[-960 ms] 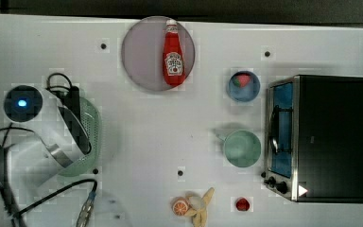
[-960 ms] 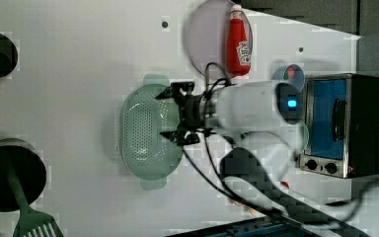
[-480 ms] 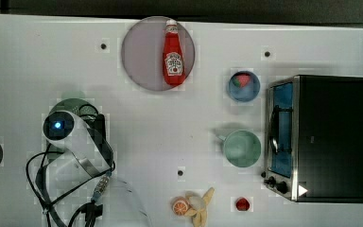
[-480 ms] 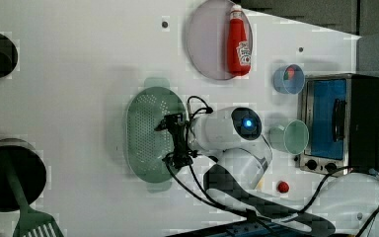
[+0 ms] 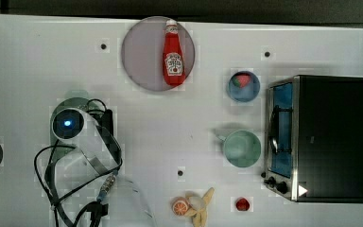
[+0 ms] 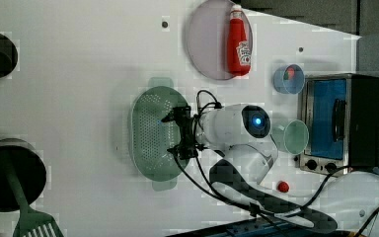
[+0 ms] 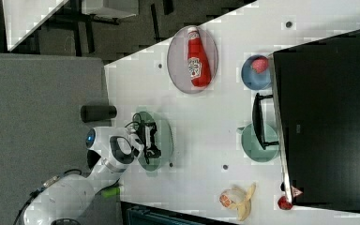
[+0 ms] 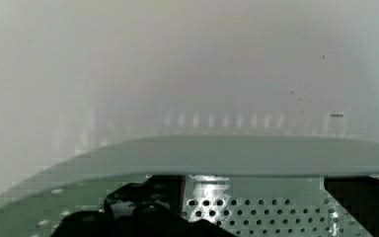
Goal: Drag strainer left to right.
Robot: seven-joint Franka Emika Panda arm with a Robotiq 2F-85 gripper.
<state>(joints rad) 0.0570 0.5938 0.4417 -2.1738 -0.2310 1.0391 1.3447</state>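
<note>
The strainer (image 6: 150, 133) is a pale mint-green oval colander dotted with holes, lying at the middle of the white table in the left view. My gripper (image 6: 178, 133) hangs over its half nearer the left view's right, with the black fingers spread wide and open. In the right view the gripper (image 7: 150, 137) sits over the strainer (image 7: 165, 136) too. The wrist view looks along the strainer's smooth rim (image 8: 227, 157), with the holed floor below it and dark fingers (image 8: 128, 210) to either side. In the top view my arm covers most of the strainer (image 5: 78, 98).
A greyish-pink plate (image 5: 139, 56) carries a ketchup bottle (image 5: 173, 54). A blue bowl (image 5: 243, 86), a green mug (image 5: 242, 148) and a toaster oven (image 5: 319, 137) stand on the top view's right. A banana and orange (image 5: 193, 206) lie near the front edge. A dark pot (image 6: 10, 175) holds a spatula.
My arm has swung toward the top view's right and now stands over the strainer. The strainer itself has slid a little to the left view's right.
</note>
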